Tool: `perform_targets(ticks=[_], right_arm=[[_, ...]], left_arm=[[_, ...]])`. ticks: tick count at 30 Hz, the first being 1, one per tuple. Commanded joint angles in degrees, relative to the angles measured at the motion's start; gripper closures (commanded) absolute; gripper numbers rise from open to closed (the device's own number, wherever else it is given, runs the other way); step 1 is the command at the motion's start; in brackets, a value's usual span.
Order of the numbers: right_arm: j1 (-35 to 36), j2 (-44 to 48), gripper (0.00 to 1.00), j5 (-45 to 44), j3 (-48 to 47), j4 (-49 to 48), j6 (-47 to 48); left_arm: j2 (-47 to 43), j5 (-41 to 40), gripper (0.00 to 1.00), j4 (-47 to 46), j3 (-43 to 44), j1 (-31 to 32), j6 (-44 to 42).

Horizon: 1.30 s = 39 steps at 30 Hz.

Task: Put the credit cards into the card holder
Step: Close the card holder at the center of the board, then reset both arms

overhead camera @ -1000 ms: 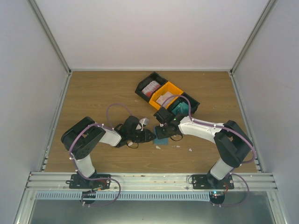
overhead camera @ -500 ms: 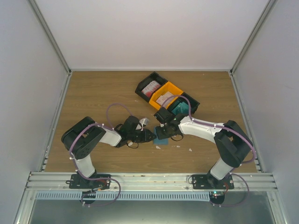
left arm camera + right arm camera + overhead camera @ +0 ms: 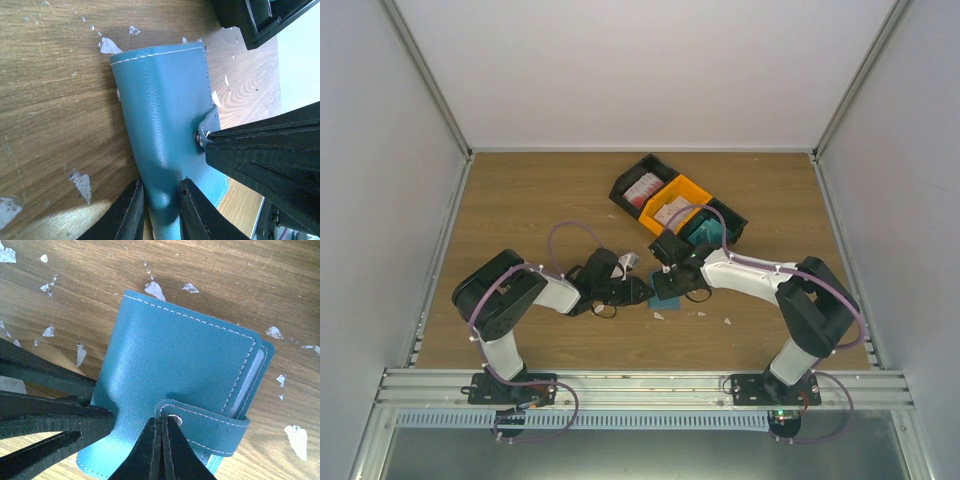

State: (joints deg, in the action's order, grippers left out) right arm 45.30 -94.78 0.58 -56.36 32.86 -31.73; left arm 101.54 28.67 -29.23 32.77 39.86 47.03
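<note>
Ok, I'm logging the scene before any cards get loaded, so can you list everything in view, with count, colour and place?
table: one, brown wood, under everything
holder: one, teal, closed, flat on the table between the grippers
bins: three in a row, black, orange, black, far middle of the table
cards: count unclear; red-and-white in the left black bin, whitish in the orange one, teal in the right black one
scraps: several, white, scattered around the holder
arms: two, white and black, bases at the near edge
left gripper: one, black, part open at the holder's edge
right gripper: one, black, shut on the holder's strap
</note>
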Motion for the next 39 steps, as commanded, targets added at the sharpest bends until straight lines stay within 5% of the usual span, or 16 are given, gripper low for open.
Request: perform_targets(ticks=[1, 16, 20, 27, 35, 39], right_arm=[[-0.21, -3.3, 1.0, 1.57, 0.05, -1.74, 0.74], [-0.21, -9.19, 1.0, 1.61, 0.28, 0.73, 0.18], [-0.43, -4.55, 0.98, 0.98, -0.95, -0.48, -0.34], [-1.22, 9.26, 0.56, -7.66, -3.18, -1.03, -1.32], [-1.8, 25.96, 0.37, -23.86, 1.21, 0.18, -2.63], [-1.8, 36.23, 0.15, -31.13, 3.29, 1.58, -2.89]], left_arm=[[2.97, -2.51, 0.76, 6.82, -1.5, 0.22, -0.48], [3.21, -2.04, 0.76, 6.61, -1.5, 0.22, -0.7], [1.54, -2.27, 0.76, 6.71, -1.9, 0.22, -0.62], [-6.96, -5.17, 0.59, 9.93, -1.63, -0.12, -1.58], [-23.41, -15.69, 0.37, 20.66, 0.47, -0.22, -5.77], [-34.15, -21.69, 0.22, 28.21, 3.27, -0.22, -11.24]])
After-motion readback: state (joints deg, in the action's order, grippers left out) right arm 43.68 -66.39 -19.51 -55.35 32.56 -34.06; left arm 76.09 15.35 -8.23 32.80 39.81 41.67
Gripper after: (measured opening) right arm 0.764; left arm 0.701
